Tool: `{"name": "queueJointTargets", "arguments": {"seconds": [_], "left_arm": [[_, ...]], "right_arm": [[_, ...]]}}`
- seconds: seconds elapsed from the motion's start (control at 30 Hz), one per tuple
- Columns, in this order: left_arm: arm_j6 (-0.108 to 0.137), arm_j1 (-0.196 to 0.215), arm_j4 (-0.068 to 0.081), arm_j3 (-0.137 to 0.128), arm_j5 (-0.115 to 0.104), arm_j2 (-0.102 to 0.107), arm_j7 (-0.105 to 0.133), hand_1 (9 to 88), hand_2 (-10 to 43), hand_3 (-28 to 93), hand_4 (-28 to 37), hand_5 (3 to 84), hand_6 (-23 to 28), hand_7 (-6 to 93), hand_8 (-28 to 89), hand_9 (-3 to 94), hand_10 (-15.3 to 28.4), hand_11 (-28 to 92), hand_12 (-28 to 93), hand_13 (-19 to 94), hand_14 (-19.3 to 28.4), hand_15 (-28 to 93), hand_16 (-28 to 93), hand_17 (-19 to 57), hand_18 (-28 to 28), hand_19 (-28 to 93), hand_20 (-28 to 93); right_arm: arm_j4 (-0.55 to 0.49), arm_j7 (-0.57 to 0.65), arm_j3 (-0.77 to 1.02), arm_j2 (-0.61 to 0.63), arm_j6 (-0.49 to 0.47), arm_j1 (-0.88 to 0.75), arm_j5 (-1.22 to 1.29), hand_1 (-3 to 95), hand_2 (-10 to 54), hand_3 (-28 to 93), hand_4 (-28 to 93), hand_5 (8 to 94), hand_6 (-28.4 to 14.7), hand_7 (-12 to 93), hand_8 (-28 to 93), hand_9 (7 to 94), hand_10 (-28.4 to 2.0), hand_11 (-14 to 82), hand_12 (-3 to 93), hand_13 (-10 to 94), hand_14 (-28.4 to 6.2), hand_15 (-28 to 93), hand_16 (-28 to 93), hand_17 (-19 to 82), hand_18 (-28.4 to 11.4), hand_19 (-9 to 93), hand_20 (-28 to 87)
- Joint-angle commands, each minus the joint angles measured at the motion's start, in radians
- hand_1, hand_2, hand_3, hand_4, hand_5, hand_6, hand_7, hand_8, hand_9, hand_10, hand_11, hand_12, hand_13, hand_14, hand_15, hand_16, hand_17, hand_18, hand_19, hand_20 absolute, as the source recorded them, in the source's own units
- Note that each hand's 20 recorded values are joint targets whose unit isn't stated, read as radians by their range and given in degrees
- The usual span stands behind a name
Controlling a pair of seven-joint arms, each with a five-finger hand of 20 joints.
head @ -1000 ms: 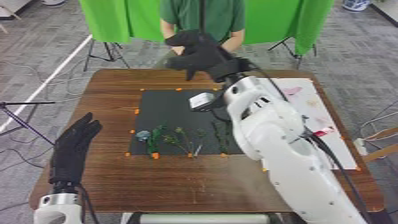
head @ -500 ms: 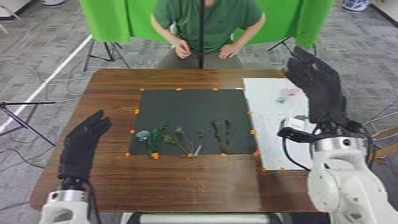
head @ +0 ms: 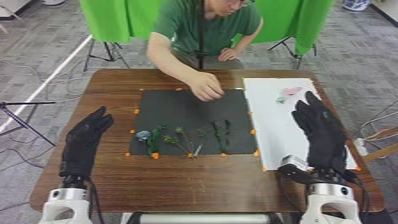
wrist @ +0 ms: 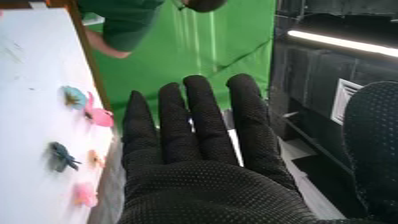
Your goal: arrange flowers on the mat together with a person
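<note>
The blue flower (head: 143, 135) lies near the left edge of the black mat (head: 178, 110), just beside a leafy green stem (head: 156, 140). To their right are a branching sprig (head: 184, 141) and a pair of dark stems (head: 221, 136), all toward the robot's side. They look light and loose, so a low-passing glove would likely drag or roll them out of line.

The person's hand (head: 204, 86) hangs over the far part of the mat, fingers pointing down; it may hold something small, but the view is too coarse to say. This is the main hazard: if the right arm swung a flower across now, the two could meet over the same patch.

On the white sheet (wrist: 27, 100), beside the mat, lie the next candidates: a teal flower (wrist: 74, 97) close against a pink flower (wrist: 98, 116), with a dark blue flower (wrist: 62, 156) a little apart. A broad pinch at the close pair would probably catch both or flick one away.

The right hand (head: 322, 135) is released, fingers extended, over the sheet; lowered flat, it could crush petals. The left hand (head: 82, 150), also relaxed and empty, is beside the mat, where an inward sweep would threaten the blue flower first.
</note>
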Motion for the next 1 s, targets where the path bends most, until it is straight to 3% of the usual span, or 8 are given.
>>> {"name": "queueJointTargets", "arguments": {"seconds": [0.03, 0.13, 0.33, 0.5, 0.63, 0.87, 1.0], "left_arm": [[-0.006, 0.022, -0.006, -0.01, -0.013, -0.009, -0.014, 24.5, -9.5, 66, -22.6, 42.3, 3.2, 12.1, -6, 42.3, 12.3, 13, 15, 33, 15.1, 9, 3, 3.7, 9.5, 1, 15], [-0.003, 0.022, -0.004, -0.009, -0.023, -0.008, -0.011, 24.6, -9.5, 66, -22.6, 42.3, 3.2, 12.1, -6, 42.3, 12.3, 13, 15, 33, 15.1, 9, 3, 3.8, 9.5, 1, 15], [-0.015, 0.015, -0.001, -0.006, -0.017, -0.004, -0.015, 24.6, -9.5, 66, -22.6, 42.4, 3.3, 12.0, -6, 42.3, 12.2, 13, 15, 33, 15.1, 9, 3, 3.8, 9.4, 1, 15], [-0.009, 0.019, -0.001, -0.008, -0.032, -0.005, -0.015, 24.6, -9.5, 66, -22.5, 42.4, 3.3, 12.1, -6, 42.3, 12.3, 13, 15, 33, 15.1, 9, 3, 3.8, 9.3, 1, 15], [-0.019, 0.011, 0.002, -0.01, -0.025, 0.0, -0.01, 24.6, -9.5, 66, -22.5, 42.4, 3.3, 12.0, -6, 42.3, 12.3, 13, 15, 33, 15.1, 9, 3, 3.8, 9.3, 1, 15], [-0.003, 0.027, -0.005, -0.023, -0.039, -0.007, -0.003, 24.4, -9.5, 66, -22.5, 42.4, 3.3, 12.0, -6, 42.3, 12.3, 13, 15, 33, 15.1, 9, 3, 3.9, 9.3, 1, 15], [-0.014, 0.023, -0.004, -0.03, -0.034, -0.008, -0.009, 24.4, -9.5, 66, -22.4, 42.4, 3.3, 12.0, -6, 42.3, 12.2, 13, 15, 33, 15.1, 9, 3, 3.9, 9.2, 1, 15]], "right_arm": [[-0.011, -0.04, -0.006, 0.009, 0.044, 0.002, 0.018, 9.9, 4.5, 79, -18, 40.3, -1.3, 10, -9, 41.0, -15.5, 4.1, 10.7, 30, -11.6, 8, 13, 17, -12.0, 6, 27], [-0.024, -0.06, 0.025, 0.003, 0.029, -0.033, 0.041, 9.9, 4.6, 79, -18, 40.4, -1.3, 11, -9, 41.1, -15.5, 4.2, 10.7, 30, -11.6, 8, 13, 17, -11.9, 6, 27], [-0.041, -0.106, 0.068, -0.007, -0.016, -0.095, 0.065, 9.9, 4.8, 80, -18, 40.5, -1.2, 11, -9, 41.7, -15.5, 4.3, 10.8, 30, -11.6, 9, 13, 17, -11.9, 6, 28], [-0.029, -0.085, 0.039, -0.001, 0.016, -0.063, 0.052, 9.9, 4.9, 80, -18, 40.6, -1.3, 11, -10, 41.8, -15.5, 4.4, 10.9, 30, -11.7, 9, 12, 17, -12.0, 6, 28], [-0.024, -0.077, 0.03, 0.007, 0.025, -0.044, 0.048, 9.9, 5.0, 80, -18, 40.9, -1.4, 11, -10, 42.1, -15.4, 4.4, 10.9, 31, -11.7, 9, 12, 17, -12.1, 6, 28], [-0.006, -0.042, -0.005, 0.013, 0.054, 0.011, 0.035, 10.0, 5.2, 80, -19, 41.3, -1.5, 11, -10, 42.4, -15.4, 4.5, 11.1, 31, -11.9, 10, 13, 17, -12.1, 6, 28], [-0.006, -0.035, -0.014, 0.008, 0.062, 0.012, 0.03, 9.9, 5.3, 80, -18, 41.6, -1.7, 11, -10, 42.7, -15.5, 4.6, 11.1, 32, -11.8, 10, 13, 17, -12.1, 6, 28]]}}
